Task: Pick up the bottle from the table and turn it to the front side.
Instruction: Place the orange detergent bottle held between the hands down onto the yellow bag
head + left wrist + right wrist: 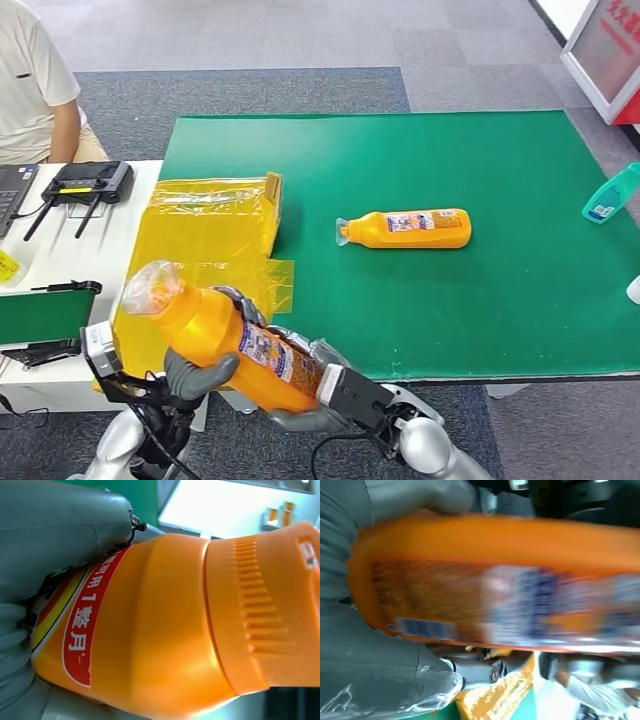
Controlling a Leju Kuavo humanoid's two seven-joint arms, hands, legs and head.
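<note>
Both hands are holding one orange bottle [226, 335] up off the table, near the robot's body. The left hand [192, 375] is hugging its middle and the right hand [317, 385] is cupping its bottom end, probably so they can spin it together. A second orange bottle [411, 228] is lying on the green table [453, 150]. One teal bottle [611, 193] is sitting at the edge.

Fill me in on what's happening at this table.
The robot holds an orange bottle off the table in both hands: the left hand grips its middle, the right hand its base end, cap pointing up and left. A second orange bottle lies on its side on the green table, and a teal bottle lies at the right edge. A person sits nearby.
</note>
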